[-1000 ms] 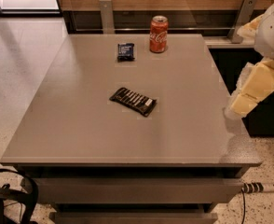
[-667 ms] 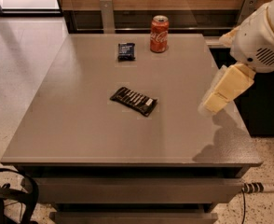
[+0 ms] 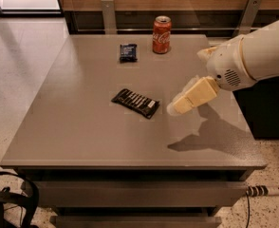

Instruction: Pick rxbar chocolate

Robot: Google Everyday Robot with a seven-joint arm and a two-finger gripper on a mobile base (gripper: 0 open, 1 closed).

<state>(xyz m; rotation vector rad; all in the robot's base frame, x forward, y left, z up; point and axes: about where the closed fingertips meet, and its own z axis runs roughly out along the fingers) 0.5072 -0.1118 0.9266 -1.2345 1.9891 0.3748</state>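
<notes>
The cream-coloured gripper (image 3: 173, 109) hangs at 3 o'clock of the long flat black rxbar chocolate wrapper (image 3: 135, 102), near but apart; it is open.

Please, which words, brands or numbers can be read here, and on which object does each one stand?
Nothing reads clearly.
red can: white script, too blurred.
rxbar chocolate: white lettering rows, too small.
blue packet: blurred.
gripper, over the table just right of the bar: no text.
</notes>
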